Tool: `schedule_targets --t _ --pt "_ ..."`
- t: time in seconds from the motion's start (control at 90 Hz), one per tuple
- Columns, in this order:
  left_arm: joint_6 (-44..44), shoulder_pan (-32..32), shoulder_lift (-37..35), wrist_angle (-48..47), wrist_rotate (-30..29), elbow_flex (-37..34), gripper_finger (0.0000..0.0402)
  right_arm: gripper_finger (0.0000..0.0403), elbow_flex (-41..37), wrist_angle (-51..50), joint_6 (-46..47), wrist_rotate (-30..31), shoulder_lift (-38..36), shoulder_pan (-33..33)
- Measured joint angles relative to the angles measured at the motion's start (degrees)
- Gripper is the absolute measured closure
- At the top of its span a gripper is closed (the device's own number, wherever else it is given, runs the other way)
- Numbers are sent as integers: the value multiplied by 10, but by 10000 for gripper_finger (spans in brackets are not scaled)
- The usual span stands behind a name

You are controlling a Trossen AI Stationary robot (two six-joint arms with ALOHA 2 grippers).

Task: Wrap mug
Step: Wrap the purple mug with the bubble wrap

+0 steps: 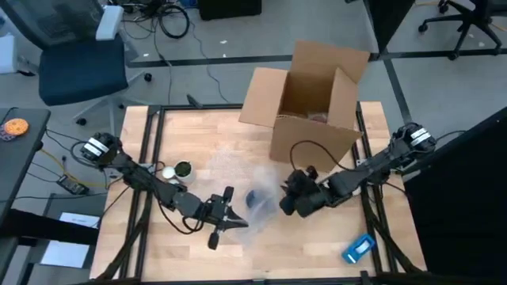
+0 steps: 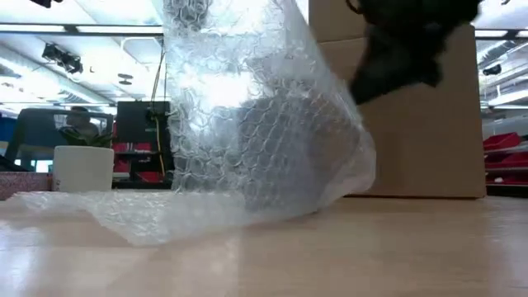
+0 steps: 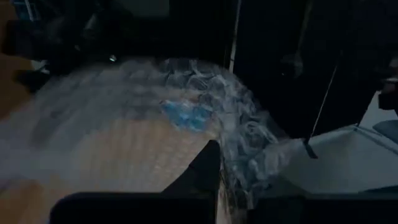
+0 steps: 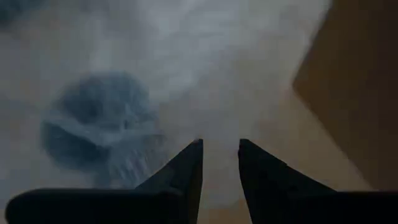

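Pinching the bubble wrap (image 1: 238, 170) edge, the left gripper (image 1: 234, 218) lifts it over the mug (image 1: 258, 199), probably to fold it, while the right gripper (image 1: 287, 203), just beside, waits with fingers slightly parted, holding nothing.

The bubble wrap (image 2: 264, 124) was clear with a dimpled bubble pattern, and the mug (image 1: 257, 199) showed dark blue through it. The cardboard box (image 1: 313, 99) was plain brown, the table (image 1: 182, 134) pale wood, and a small pot (image 2: 82, 167) white.

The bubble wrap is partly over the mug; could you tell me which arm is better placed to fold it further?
Probably the left: the left gripper seems to have the bubble wrap edge lifted over the mug, while the right gripper hovers open beside it.
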Motion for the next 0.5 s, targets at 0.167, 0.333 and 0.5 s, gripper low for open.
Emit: schedule_targets --t 0.167,0.333,0.5 --pt "1 0 11 3 5 0 402 328 0 91 -85 -11 0 -26" --pt "7 0 26 28 12 0 402 328 0 99 -91 -21 0 -38" --pt "32 1 29 69 30 0 402 328 0 99 -91 -26 0 -42"
